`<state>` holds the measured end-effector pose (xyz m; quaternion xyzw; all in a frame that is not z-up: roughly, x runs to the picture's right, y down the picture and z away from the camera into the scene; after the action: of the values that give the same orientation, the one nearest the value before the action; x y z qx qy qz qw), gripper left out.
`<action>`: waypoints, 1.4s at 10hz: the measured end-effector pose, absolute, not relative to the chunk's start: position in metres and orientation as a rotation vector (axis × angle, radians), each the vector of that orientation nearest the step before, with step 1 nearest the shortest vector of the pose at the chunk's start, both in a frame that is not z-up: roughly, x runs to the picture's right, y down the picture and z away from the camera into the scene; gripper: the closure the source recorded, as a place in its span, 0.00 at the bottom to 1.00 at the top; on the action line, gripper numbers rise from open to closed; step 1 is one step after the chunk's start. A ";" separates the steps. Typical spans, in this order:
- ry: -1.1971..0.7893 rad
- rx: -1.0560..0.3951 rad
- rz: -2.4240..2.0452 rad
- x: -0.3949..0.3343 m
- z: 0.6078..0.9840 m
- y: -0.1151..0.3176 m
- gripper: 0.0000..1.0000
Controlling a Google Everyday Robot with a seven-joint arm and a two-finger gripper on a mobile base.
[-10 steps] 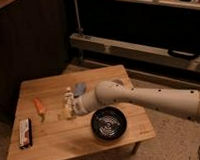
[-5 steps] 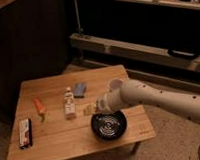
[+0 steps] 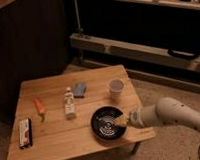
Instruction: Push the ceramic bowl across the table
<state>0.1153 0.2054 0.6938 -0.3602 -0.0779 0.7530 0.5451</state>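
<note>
Gripper (image 3: 121, 120) at the 3 o'clock rim of the bowl (image 3: 103, 126) on the table (image 3: 61, 141), open or shut unclear.

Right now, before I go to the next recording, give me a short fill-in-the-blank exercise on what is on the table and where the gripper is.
1. The gripper is at the ceramic bowl's rim, on the side toward the picture's ___.
2. The small cup behind the bowl is ___ in colour.
3. On the table, between the pale bottle and the cup, lies a ___ pad.

Missing words: right; white; blue.
</note>
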 end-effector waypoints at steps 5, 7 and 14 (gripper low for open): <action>-0.174 -0.841 1.844 0.128 0.697 0.216 0.62; -0.175 -0.844 1.843 0.127 0.697 0.217 0.62; -0.121 -0.823 1.947 0.145 0.702 0.196 0.62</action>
<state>0.1446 0.1957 0.7023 -0.3389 -0.0499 0.8016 0.4900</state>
